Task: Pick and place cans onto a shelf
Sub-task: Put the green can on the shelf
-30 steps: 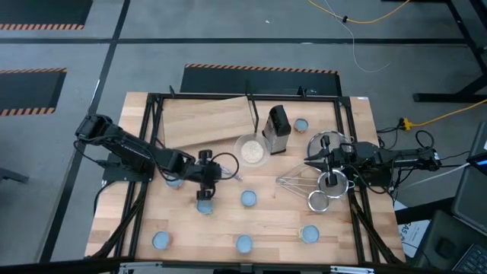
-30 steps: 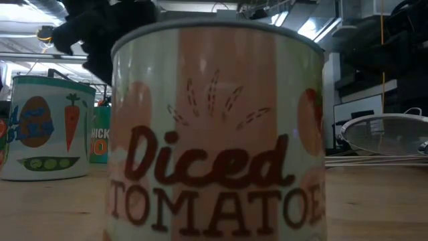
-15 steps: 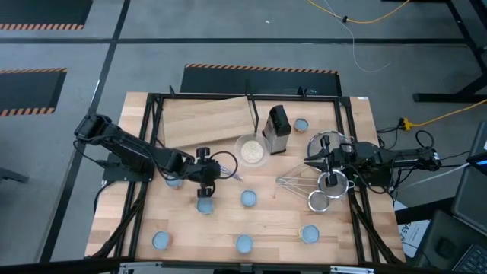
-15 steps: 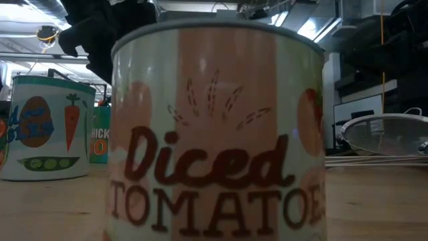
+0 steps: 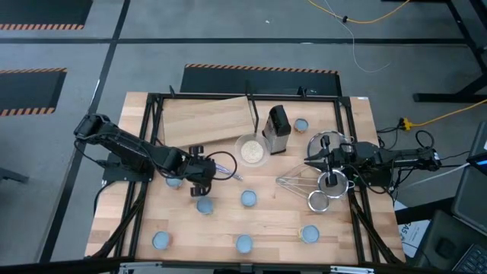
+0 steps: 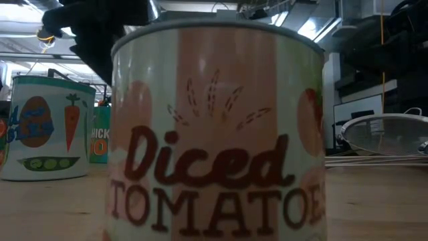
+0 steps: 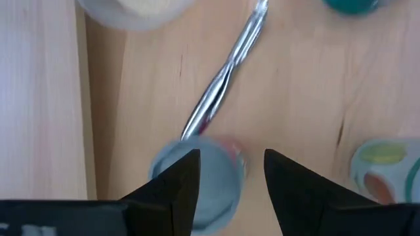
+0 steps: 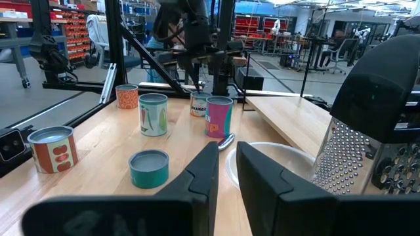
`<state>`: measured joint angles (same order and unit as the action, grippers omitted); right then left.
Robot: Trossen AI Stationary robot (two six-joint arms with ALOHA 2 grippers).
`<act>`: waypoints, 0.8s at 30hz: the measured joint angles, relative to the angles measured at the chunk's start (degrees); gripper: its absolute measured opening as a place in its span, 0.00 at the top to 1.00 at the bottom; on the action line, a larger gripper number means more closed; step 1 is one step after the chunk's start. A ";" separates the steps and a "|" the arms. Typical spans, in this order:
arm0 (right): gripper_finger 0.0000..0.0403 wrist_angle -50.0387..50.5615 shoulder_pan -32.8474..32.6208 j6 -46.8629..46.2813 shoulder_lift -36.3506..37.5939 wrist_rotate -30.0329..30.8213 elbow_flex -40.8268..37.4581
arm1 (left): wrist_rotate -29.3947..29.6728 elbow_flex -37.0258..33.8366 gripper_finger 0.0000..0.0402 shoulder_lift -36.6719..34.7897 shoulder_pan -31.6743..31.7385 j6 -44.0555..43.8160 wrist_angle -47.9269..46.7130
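Left gripper hovers over a can, fingers apart; right gripper rests by strainers, fingers nearly together.

The left gripper hovers with fingers spread above a can. A spoon lies just beyond that can, and a bowl and grater stand between it and the right side. The shelf surface is bare (open for approach from the table centre). Strainers and the right gripper crowd the right side.
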<state>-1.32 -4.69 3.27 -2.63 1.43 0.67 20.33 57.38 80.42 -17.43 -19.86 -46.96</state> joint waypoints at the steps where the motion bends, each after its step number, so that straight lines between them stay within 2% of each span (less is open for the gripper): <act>1: 0.85 0.00 0.01 0.00 0.01 0.00 0.00 | -0.16 -0.01 0.60 0.00 0.00 -0.80 -1.11; 14: 0.85 0.04 0.01 0.00 0.00 0.00 0.00 | -0.29 -1.72 0.59 0.09 0.00 -2.71 -1.43; 24: 0.85 0.09 0.02 0.00 0.01 0.00 0.01 | -0.54 -5.40 0.59 0.09 0.00 -2.70 3.00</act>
<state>-1.23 -4.67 3.27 -2.62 1.43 0.67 19.79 51.98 80.51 -17.43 -22.57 -43.96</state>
